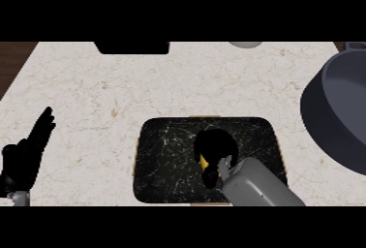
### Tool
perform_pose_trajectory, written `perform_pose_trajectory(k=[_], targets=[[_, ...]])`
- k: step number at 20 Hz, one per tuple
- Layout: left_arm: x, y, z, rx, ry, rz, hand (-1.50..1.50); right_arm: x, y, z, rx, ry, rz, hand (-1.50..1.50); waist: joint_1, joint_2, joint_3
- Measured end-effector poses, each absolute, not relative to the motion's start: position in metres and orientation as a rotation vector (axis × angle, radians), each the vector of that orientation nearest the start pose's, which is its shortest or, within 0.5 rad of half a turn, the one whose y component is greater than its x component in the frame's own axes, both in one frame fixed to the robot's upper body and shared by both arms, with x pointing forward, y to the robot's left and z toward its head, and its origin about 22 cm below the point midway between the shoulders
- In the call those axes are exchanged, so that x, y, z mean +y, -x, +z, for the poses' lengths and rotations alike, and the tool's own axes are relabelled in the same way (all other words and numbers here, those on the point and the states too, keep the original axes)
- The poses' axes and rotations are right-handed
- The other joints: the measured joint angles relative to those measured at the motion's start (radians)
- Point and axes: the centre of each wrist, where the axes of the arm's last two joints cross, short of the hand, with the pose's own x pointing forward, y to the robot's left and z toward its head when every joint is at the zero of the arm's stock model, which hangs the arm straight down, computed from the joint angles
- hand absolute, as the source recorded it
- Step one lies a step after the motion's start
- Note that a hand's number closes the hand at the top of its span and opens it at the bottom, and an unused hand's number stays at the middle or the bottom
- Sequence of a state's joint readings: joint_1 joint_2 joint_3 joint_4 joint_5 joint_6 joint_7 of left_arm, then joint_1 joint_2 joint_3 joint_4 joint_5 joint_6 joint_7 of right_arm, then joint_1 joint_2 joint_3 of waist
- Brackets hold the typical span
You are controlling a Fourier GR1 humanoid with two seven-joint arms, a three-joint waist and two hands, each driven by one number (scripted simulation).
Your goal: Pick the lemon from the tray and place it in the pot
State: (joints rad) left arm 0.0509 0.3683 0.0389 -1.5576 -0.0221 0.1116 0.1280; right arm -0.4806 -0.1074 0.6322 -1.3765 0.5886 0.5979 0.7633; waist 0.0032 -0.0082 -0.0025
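Item 1, nearest you: the right robot hand [217,145], coming in on its grey forearm from the lower edge. Its fingers are curled down over the lemon [204,161], of which you see only a yellow sliver under the palm. Judged from that closure, the grasp is being taken and the lift has not begun, as the fruit shows no gap above the tray.

Item 2: the tray [168,155], a dark marbled slab with a pale rim, lying flat on the worktop [107,82]. The lemon sits right of its middle, which is why the arm crosses the near right corner.

Item 3: the left robot hand [25,155], at the left edge, fingers straight and pointing up, holding nothing. You can take it as resting, kept well apart from the tray so the working arm has room.

Item 4: the pot [336,104], a large dark grey vessel at the right edge, partly cut off. Its mouth lies open toward you, well apart from the tray, so the carry will run up and rightward over its near rim.

Item 5, farthest: a black object [132,47] and a pale rounded one [247,44] at the far edge, both too cropped to identify.
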Motion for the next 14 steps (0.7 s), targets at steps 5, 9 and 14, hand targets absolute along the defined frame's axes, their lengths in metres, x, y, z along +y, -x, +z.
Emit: perform_pose_trajectory(k=[5, 9, 14], targets=[[0.328, -0.226, 0.017, -1.388, -0.443, -0.144, 0.00, -0.074, -0.285, 0.050, -0.823, 0.447, 1.599, 1.50, 0.001, 0.001, 0.002], [0.329, -0.227, 0.022, -1.382, -0.446, -0.132, 0.00, -0.094, -0.271, 0.054, -0.856, 0.436, 1.627, 1.50, -0.005, 0.001, 0.002], [0.337, -0.220, 0.017, -1.358, -0.471, -0.106, 0.00, -0.161, -0.232, 0.061, -0.996, 0.371, 1.751, 1.50, -0.051, -0.007, 0.005]])
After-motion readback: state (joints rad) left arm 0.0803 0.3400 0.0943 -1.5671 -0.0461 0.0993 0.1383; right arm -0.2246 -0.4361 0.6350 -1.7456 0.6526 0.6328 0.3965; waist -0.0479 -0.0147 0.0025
